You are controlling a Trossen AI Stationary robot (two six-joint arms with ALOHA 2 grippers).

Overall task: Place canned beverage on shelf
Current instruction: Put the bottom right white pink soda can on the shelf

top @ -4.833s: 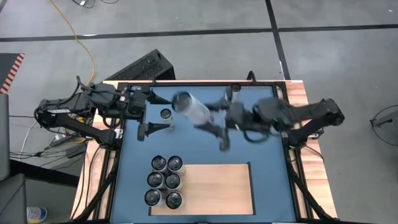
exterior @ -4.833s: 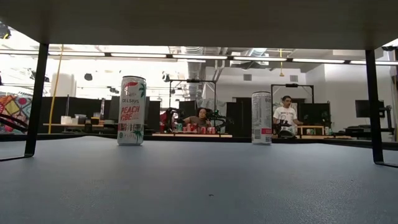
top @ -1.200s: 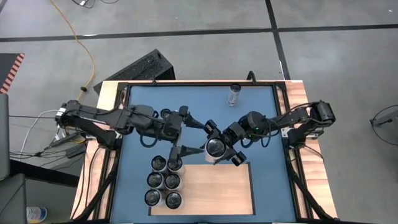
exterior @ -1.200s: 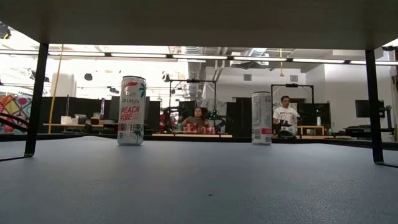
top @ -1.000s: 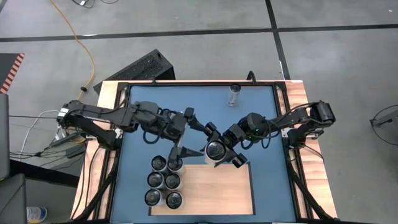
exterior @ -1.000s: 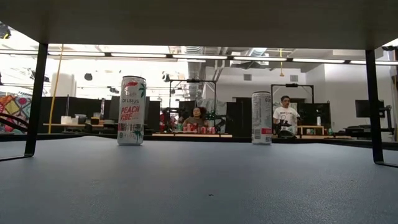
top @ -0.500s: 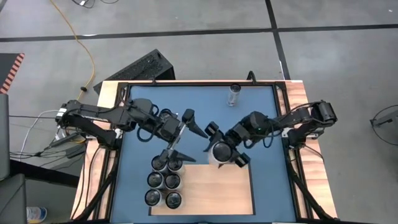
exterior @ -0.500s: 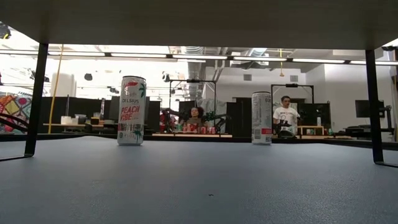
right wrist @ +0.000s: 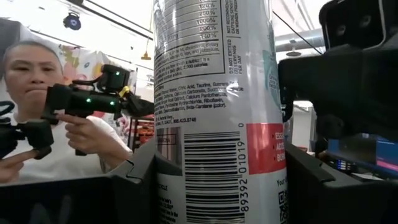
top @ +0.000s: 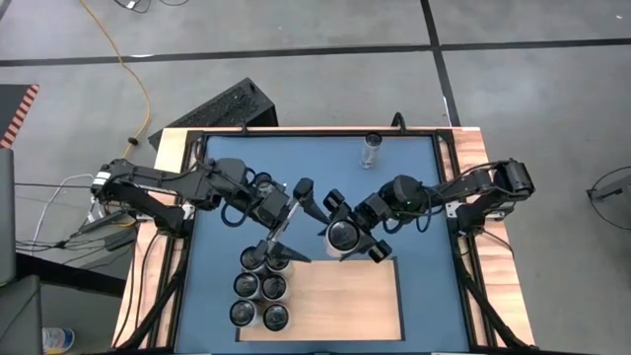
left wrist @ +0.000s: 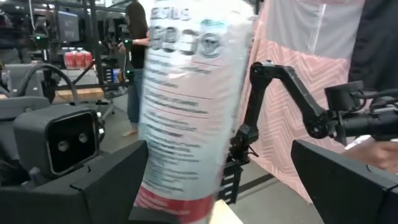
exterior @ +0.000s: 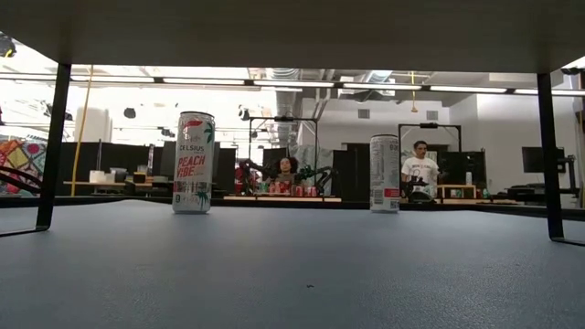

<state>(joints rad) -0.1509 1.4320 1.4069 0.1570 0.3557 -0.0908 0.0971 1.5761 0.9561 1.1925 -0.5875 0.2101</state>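
Note:
An upright white canned beverage (top: 341, 235) sits in my right gripper (top: 353, 230), over the far edge of the pale wooden shelf (top: 345, 301). The right wrist view shows its label and barcode (right wrist: 217, 112) up close. My left gripper (top: 299, 223) stands open just left of the can, one finger toward the far side and one toward the near side. In the left wrist view the can (left wrist: 193, 106) rises between those fingers without touching them. Whether the can's base rests on the shelf, I cannot tell. My right gripper pinches the can's round side wall (right wrist: 163, 180) between its two fingers (right wrist: 134, 186), one on each side of the body. The fingers come roughly level from the table's right side and lie across the can. The can stands upright in the hold.
Several cans (top: 258, 286) stand packed on the shelf's left end. One can (top: 371, 150) stands on the blue surface near the far edge. In the low view two cans (exterior: 194, 163) (exterior: 385, 174) stand beyond the shelf's dark legs (exterior: 50, 146). A person (right wrist: 37, 93) is beyond the table.
My left gripper has turned at the wrist while staying open beside the can; its near finger has swung toward the cans on the shelf. My right gripper and the can have come down toward the shelf.

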